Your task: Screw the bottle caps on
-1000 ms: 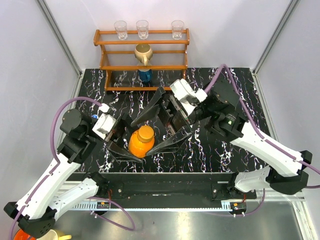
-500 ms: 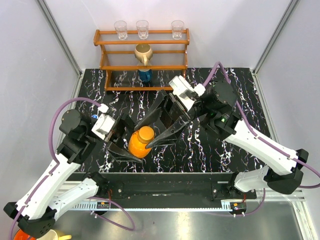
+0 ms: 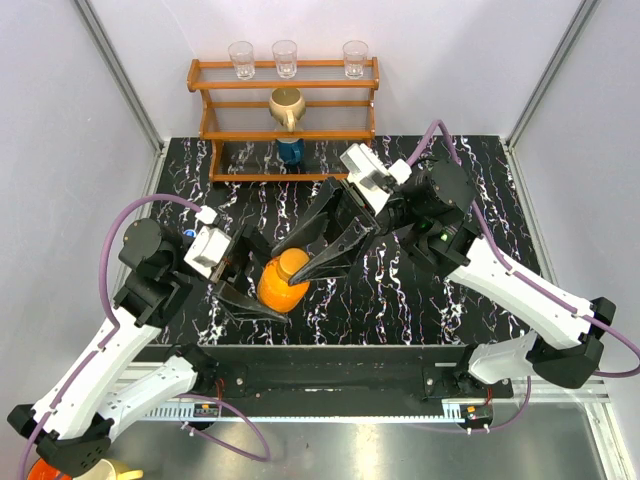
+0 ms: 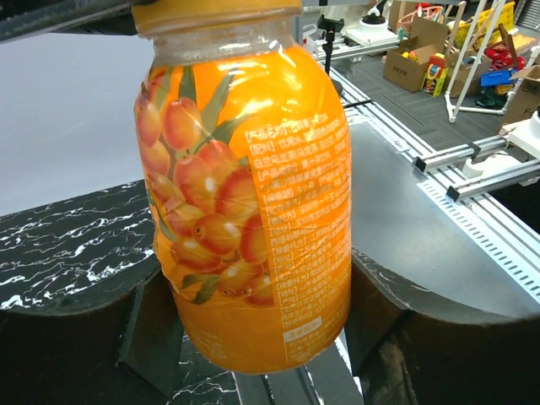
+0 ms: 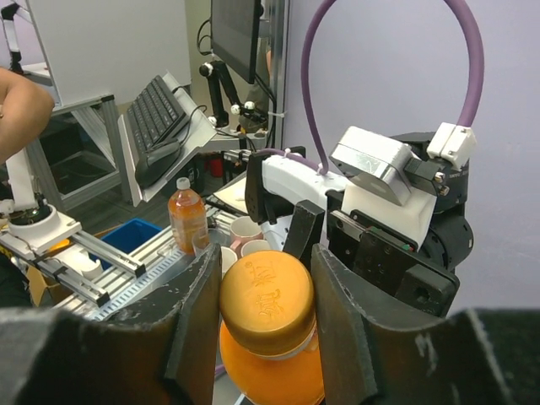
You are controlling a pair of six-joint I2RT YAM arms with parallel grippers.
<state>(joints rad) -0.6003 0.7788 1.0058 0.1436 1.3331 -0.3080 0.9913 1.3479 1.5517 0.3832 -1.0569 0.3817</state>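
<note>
An orange juice bottle (image 3: 279, 292) is held tilted above the black marbled table (image 3: 480, 170), left of centre. My left gripper (image 3: 268, 282) is shut on its body, one finger on each side of the lower part (image 4: 253, 194). On the bottle's neck sits the orange bottle cap (image 3: 293, 262). My right gripper (image 3: 296, 264) comes in from the upper right and is shut on this cap. In the right wrist view both fingers (image 5: 198, 312) press the cap's (image 5: 266, 304) sides. The cap's lower edge (image 4: 215, 13) shows at the top of the left wrist view.
A wooden rack (image 3: 355, 134) stands at the back of the table. Three clear glasses (image 3: 286, 56) stand on its top shelf, a tan pitcher (image 3: 286, 106) on the middle one and a dark blue container (image 3: 290, 151) below. White walls close in both sides.
My right gripper has swung left over the bottle and its wide-open fingers have closed onto the cap. The left gripper and the bottle have stayed put.
</note>
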